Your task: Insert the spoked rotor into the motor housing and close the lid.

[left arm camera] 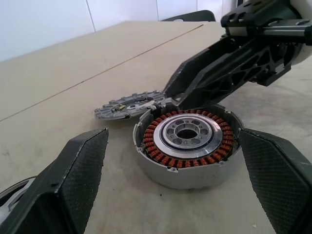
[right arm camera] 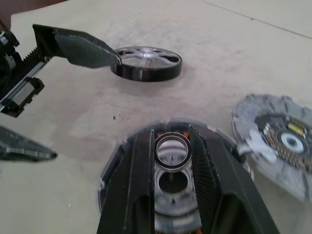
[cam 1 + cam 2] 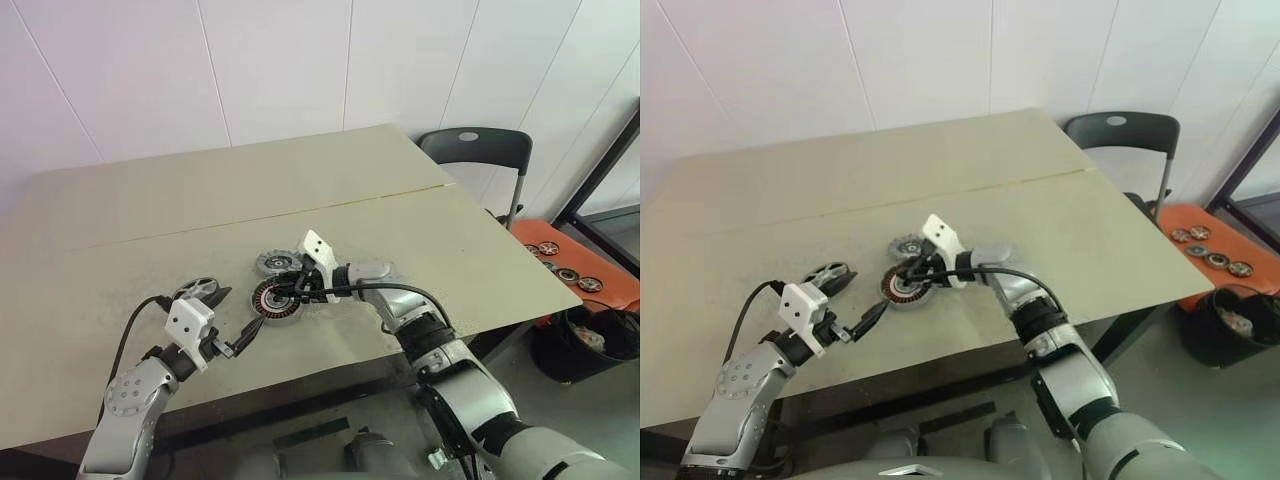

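While the motor housing point(image 3: 277, 298) sits on the counter point(image 3: 120, 230), the right end effector point(image 2: 171, 152) above it pinches a small ring point(image 2: 171, 151); the left end effector point(image 1: 175, 185) gapes empty beside it, the spoked rotor point(image 2: 146, 62) and lid point(image 2: 280, 139) flanking.

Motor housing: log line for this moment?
motor housing: open, no rotor | right gripper: holding small ring above it | spoked rotor, lid: on table

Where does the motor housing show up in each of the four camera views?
Left eye view: motor housing mid-table, under the right gripper.
Right eye view: mid-table, right of the spoked rotor.
Left wrist view: centre, copper windings visible.
Right wrist view: low centre, behind the fingers.
Shared landmark: the lid beside it.
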`<state>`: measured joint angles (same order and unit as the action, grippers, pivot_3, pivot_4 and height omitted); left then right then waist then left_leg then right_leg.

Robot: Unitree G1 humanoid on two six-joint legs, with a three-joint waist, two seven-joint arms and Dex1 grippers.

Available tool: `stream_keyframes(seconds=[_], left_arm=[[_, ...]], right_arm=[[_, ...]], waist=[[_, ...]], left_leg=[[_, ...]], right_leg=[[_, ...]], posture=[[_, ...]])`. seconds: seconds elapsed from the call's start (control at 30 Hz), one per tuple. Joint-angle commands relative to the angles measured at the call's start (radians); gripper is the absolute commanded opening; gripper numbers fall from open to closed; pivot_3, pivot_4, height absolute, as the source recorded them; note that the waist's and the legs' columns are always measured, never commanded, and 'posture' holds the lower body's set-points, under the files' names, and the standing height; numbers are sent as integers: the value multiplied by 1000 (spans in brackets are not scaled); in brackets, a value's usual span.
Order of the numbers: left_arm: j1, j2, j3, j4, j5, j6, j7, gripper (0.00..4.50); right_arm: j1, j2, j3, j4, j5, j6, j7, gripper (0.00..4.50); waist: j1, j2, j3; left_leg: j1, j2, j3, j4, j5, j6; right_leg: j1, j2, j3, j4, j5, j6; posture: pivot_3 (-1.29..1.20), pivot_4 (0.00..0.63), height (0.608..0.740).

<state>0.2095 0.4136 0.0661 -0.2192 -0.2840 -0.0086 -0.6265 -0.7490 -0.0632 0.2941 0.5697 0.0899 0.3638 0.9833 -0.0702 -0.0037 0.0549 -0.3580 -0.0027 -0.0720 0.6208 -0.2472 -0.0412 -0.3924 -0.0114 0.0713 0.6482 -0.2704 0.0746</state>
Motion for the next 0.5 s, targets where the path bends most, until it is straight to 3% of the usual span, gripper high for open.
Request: stream_keyframes(seconds=[0.03,0.5], left_arm=[[3,9,24,-42,0,-12,10,4500],[15,9,23,-65,-2,-5,23,4500]], right_arm=[[-33,6,27,17,-33,-24,-12,667],[-39,9,52,115,-99,-103,-27,667]], waist=[[0,0,0],[-1,0,0]], left_leg=[[0,0,0,0,0,0],[0,0,0,-1,0,0]], right_leg=[[0,0,0,0,0,0],[-1,0,0,0,0,0]], posture=[[0,0,740],[0,0,740]])
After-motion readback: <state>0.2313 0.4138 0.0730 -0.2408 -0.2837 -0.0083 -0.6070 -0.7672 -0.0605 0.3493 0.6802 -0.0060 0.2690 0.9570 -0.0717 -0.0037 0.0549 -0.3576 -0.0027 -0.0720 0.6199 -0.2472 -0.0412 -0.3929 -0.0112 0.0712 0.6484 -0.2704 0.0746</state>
